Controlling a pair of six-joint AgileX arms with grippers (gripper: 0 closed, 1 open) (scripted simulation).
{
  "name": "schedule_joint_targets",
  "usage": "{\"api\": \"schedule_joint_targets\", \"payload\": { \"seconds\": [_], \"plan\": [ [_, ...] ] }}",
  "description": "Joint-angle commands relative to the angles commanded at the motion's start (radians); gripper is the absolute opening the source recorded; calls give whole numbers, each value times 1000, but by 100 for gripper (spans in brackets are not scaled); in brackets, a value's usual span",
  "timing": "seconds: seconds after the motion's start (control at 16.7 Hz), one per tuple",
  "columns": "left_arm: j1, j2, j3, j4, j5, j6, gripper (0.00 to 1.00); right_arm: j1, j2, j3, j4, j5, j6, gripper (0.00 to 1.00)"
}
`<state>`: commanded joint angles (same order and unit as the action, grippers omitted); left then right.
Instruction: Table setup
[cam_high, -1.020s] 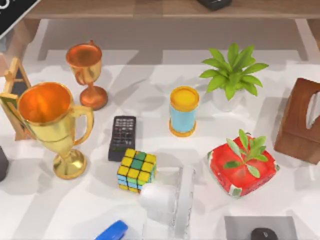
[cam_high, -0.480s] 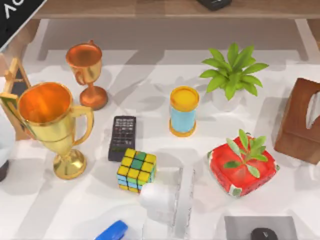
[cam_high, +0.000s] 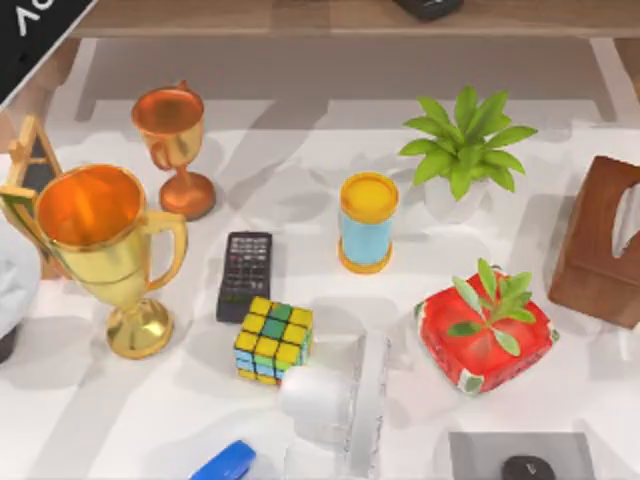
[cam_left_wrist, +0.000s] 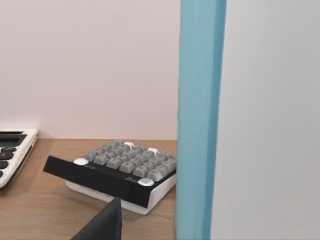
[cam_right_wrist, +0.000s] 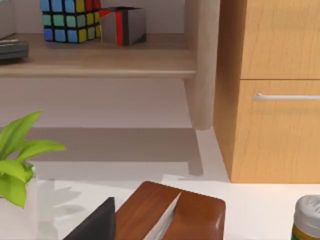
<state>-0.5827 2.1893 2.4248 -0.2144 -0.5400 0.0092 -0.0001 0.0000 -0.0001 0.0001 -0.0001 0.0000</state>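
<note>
Here is the worktop (cam_high: 300, 150), crowded and waiting: a gold trophy (cam_high: 100, 250) stands near the left edge with a copper trophy (cam_high: 172, 140) behind it. A black remote (cam_high: 245, 272) and a puzzle cube (cam_high: 273, 340) sit in the middle, and a blue canister (cam_high: 367, 225) with a yellow lid is just beyond. A potted plant (cam_high: 465, 150) stands toward the far right, a wooden tissue box (cam_high: 600, 240) at the right edge, and a red planter (cam_high: 485, 335) in front of it. The left arm (cam_high: 12, 285) leans in at the left edge, just beside the gold trophy. Its wrist view looks at a shelf with a keypad, and the left gripper (cam_left_wrist: 102, 225) shows as a dark tip, so I cannot tell whether it is released or clenched. The right gripper (cam_right_wrist: 97, 222) is short of the tissue box, facing it, and its state cannot be told either. Nothing looks carried, so I judge this an opening reach with no item yet chosen. The next move calls for dropping a gripper low beside one item, likely the gold trophy, without knocking its close neighbours.
</note>
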Motion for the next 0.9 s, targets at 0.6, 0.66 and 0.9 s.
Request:
{"api": "schedule_joint_targets", "payload": {
  "seconds": [0.6, 0.66, 0.9],
  "plan": [
    [0, 0, 0, 0, 0, 0, 10, 0, 0, 0, 0, 0, 0, 100],
    [0, 0, 0, 0, 0, 0, 2, 0, 0, 0, 0, 0, 0, 100],
    [0, 0, 0, 0, 0, 0, 0, 0, 0, 0, 0, 0, 0, 100]
  ]
}}
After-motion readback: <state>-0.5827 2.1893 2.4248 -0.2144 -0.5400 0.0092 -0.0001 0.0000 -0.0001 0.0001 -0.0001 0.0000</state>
